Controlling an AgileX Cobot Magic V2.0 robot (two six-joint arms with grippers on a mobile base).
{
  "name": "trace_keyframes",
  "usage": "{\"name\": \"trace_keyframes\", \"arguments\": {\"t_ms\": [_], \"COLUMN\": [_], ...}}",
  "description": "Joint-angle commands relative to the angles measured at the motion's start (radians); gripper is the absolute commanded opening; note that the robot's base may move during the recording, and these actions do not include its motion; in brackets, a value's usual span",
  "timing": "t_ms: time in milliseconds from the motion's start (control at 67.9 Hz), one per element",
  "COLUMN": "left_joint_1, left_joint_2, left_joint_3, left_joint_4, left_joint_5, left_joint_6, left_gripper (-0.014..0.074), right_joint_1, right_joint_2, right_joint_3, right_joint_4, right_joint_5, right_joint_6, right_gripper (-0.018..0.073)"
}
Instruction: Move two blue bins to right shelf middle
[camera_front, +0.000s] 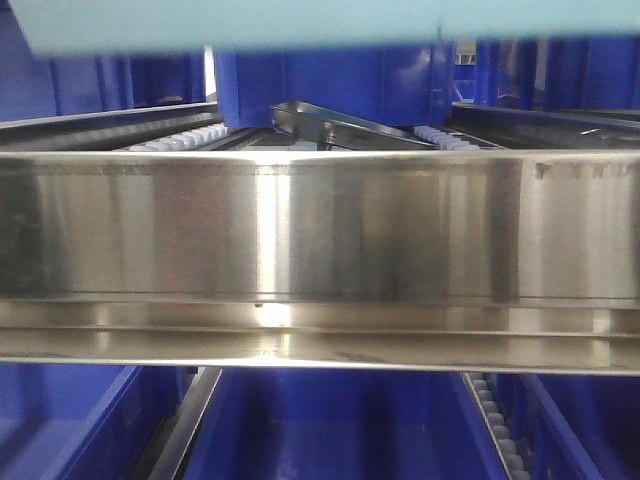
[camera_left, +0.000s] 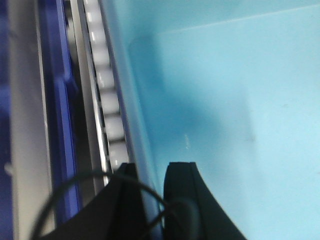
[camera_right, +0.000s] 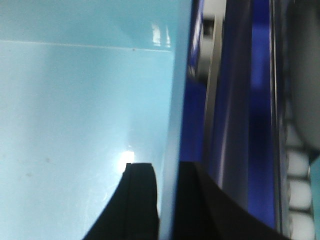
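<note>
— Left gripper (camera_left: 152, 171)?
— Pinched onto a side wall of the light-blue bin (camera_left: 225, 100). One black finger (camera_left: 192, 205) inside the tub, the other outside, wall rim caught between.
— And past that wall?
— White rollers (camera_left: 107, 100) just beside it, then a steel rail (camera_left: 27, 125) and dark blue plastic.
— Right gripper (camera_right: 167, 170)?
— Closed the same way on a bin wall. Inner finger over the pale floor, outer finger on the far side, wall running straight up through the narrow gap. Beyond it, dark blue plastic, steel, more rollers at the frame's edge.
— From the front?
— Only a pale strip of the bin, right across the top of the view, above the broad steel shelf beam (camera_front: 320, 230). Cannot tell whether resting on anything. Dark blue bins (camera_front: 330, 85) behind, roller tracks on either side, more dark blue below the beam.
</note>
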Motion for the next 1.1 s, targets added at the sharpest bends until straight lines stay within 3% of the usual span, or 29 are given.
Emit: {"name": "trace_keyframes", "arguments": {"t_ms": [0,250,751,1090], "left_joint_1": [-0.004,-0.004,-0.004,-0.004], "left_joint_2": [-0.041,-0.048,-0.047,-0.047], "left_joint_3": [-0.043,-0.096,-0.096,-0.096], "left_joint_4": [-0.010,-0.035,-0.025,-0.025], "left_joint_5": [-0.037,-0.064,-0.080,-0.177], "left_joint_6": [0.016,0.016,0.016,0.016], "left_gripper": [-0.0111,-0.0111,-0.0111,-0.0111], "right_joint_1": [-0.003,-0.003,-0.003,-0.003], "right_joint_2": [-0.055,-0.091,-0.091,-0.091], "right_joint_3": [-0.007,-0.007,-0.007,-0.007], "right_joint_4": [-0.041,-0.047,-0.047,-0.047], "right_joint_5": [-0.108,-0.213,-0.224,-0.224], "right_joint_6": [-0.011,-0.011,-0.011,-0.011], "right_gripper": [-0.0153,-0.0153,-0.0153,-0.0153]}}
